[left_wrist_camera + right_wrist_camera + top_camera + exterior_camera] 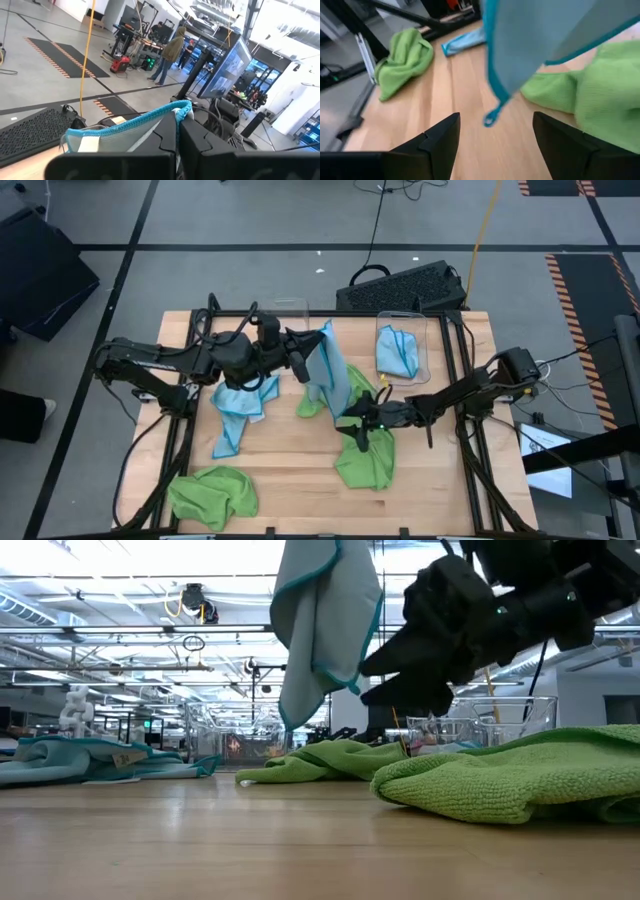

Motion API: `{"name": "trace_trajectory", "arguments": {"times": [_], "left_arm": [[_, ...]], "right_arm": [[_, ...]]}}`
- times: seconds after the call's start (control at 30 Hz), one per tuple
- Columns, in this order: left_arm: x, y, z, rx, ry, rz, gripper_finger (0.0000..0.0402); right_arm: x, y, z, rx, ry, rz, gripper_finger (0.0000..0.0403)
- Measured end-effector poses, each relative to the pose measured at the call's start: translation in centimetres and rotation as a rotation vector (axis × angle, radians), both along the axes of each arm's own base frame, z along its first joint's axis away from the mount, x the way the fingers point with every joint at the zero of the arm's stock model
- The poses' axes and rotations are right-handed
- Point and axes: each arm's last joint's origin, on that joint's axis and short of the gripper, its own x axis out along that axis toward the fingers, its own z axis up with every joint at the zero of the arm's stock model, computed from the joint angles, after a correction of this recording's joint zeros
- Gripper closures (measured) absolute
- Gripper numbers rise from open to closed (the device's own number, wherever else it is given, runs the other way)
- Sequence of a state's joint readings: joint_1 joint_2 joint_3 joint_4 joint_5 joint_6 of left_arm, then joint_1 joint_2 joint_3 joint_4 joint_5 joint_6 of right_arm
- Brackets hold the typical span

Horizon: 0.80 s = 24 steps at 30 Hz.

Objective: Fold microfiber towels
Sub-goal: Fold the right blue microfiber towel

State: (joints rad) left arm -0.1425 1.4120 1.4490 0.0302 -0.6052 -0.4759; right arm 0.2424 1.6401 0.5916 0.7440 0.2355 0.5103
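A light blue microfiber towel (326, 372) with a teal hem hangs above the table's middle, my left gripper (178, 124) shut on its top. Its lower corner (492, 118) dangles just ahead of my right gripper (495, 142), which is open and low over the table with a finger on either side and touches nothing. Green towels lie crumpled at the near left (212, 492), near middle (366, 462) and under the hanging towel (312, 404). More blue towels lie in a heap (240, 406) at the left. My left gripper pinches the hanging towel's hemmed upper edge (162, 112) between its two shut fingers, coming at it level from the table's left side. The towel hangs slack below the fingers, and its lower end (292, 715) is clear of the table.
A clear bin (403, 348) at the far right holds a blue towel (397, 352). A black box with a handle lies beyond the table's far edge. Bare wood shows at the near middle (290, 470). People stand far off in the room behind.
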Motion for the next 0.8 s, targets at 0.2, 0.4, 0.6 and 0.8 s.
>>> {"name": "trace_trajectory", "arguments": {"times": [0.2,0.4,0.6,0.8], "left_arm": [[0.0,0.0,0.0,-0.001,-0.002,0.0,0.0396],[0.0,0.0,0.0,-0.003,-0.004,0.0,0.039],[0.0,0.0,0.0,-0.004,-0.004,0.0,0.0396],[0.0,0.0,0.0,-0.002,-0.002,0.0,0.0394]], "right_arm": [[0.3,0.1,-1.2,0.063,0.013,-0.023,0.0199],[0.4,0.1,-1.4,0.066,0.007,-0.031,0.0246],[0.6,-0.5,-1.1,0.076,-0.021,-0.049,0.0265],[0.7,-1.0,-1.1,0.111,-0.019,-0.058,0.0335]]}}
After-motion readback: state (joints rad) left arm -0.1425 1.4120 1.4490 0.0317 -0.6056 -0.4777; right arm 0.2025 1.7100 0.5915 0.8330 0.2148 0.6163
